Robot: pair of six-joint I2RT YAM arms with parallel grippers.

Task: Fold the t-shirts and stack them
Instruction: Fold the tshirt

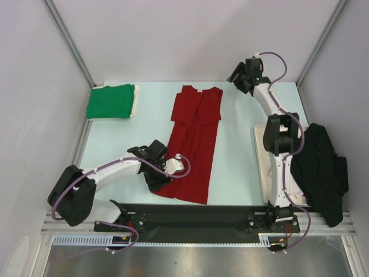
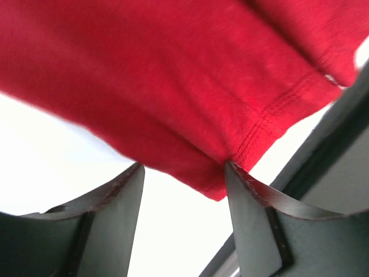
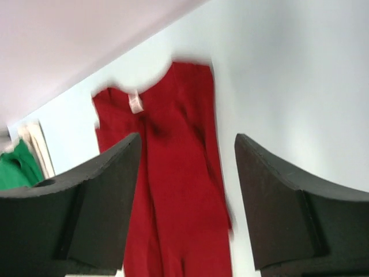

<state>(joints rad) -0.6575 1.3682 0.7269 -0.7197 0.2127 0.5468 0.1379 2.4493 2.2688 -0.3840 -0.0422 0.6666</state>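
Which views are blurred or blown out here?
Right wrist: motion blur smears the red t-shirt and its neck label. Left wrist: the same shirt fills the frame, partly soft; table behind it blown out white. Top external: sharp, evenly lit, faint sheen on the metal strip.

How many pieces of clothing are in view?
At least 4: a green t-shirt folded at far left, a cream folded garment under it, a red t-shirt laid long mid-table, a black garment heaped at the right. The cream one is mostly hidden.

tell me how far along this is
Done: the green t-shirt lies folded at the far left. In hand: the red t-shirt is a long strip, sides folded in; the left gripper is open at its near hem, the right gripper open at the far right. Left: fold it crosswise, stack it with the green.
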